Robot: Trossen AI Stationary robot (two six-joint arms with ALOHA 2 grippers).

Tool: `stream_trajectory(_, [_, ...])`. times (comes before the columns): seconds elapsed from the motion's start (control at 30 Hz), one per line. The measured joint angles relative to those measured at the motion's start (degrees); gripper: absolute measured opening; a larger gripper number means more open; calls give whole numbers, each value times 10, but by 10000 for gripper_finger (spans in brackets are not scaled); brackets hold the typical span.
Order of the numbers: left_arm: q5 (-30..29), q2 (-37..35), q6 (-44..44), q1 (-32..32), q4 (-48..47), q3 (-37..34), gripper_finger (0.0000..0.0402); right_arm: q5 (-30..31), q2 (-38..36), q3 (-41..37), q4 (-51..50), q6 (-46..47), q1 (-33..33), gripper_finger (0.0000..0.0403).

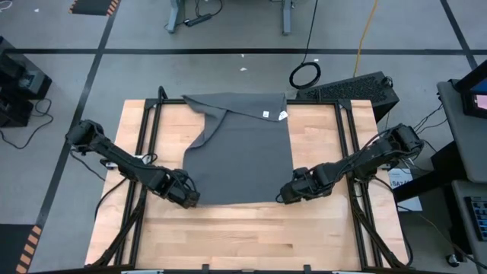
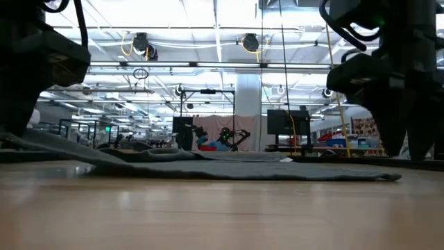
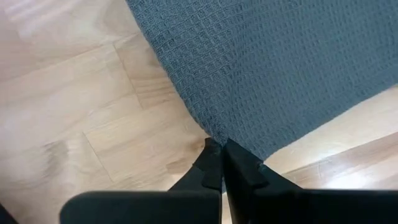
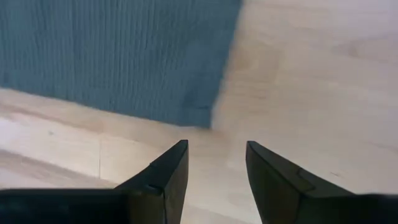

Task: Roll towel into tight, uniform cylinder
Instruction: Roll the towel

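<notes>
**Left gripper pinches towel corner, right gripper waits open**

The towel point(image 1: 243, 152) lies mostly flat on the middle of the wooden desk point(image 1: 228, 236), dark grey with a waffle weave. Its far left corner is folded over toward the middle, and a small white tag point(image 1: 282, 115) shows near the far right corner. The left gripper point(image 3: 221, 163) sits at the towel's near left corner with its fingers pressed together on the very edge of the cloth. The right gripper point(image 4: 216, 167) is low over bare wood just off the near right corner, its fingers parted and holding nothing, the towel's corner lying a little ahead of them. In the low view the towel is a thin flat layer across the desk.
</notes>
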Motion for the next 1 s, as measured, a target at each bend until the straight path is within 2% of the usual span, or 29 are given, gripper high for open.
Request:
stream_trajectory(0.2, [0,-11,13,-1,0,1,3,24,0,-38,63,18,1,174])
stream_trajectory(0.37, [1,-28,13,-1,2,4,2,47,0,-54,129,15,1,170])
stream_trajectory(0.5, [3,-62,30,-8,3,51,2,15,0,-54,193,-18,1,157])
stream_trajectory(0.57, [-32,-82,37,-15,-10,87,2,-4,-1,-54,215,-36,2,148])
stream_trajectory(0.67, [-76,-91,44,-19,-81,124,2,-13,-4,-54,208,-30,6,131])
stream_trajectory(0.8, [-83,-91,45,-19,-151,129,2,-17,-21,-54,161,4,7,120])
stream_trajectory(1.0, [-70,-91,45,-19,-147,124,2,-10,-27,-54,107,39,7,163])
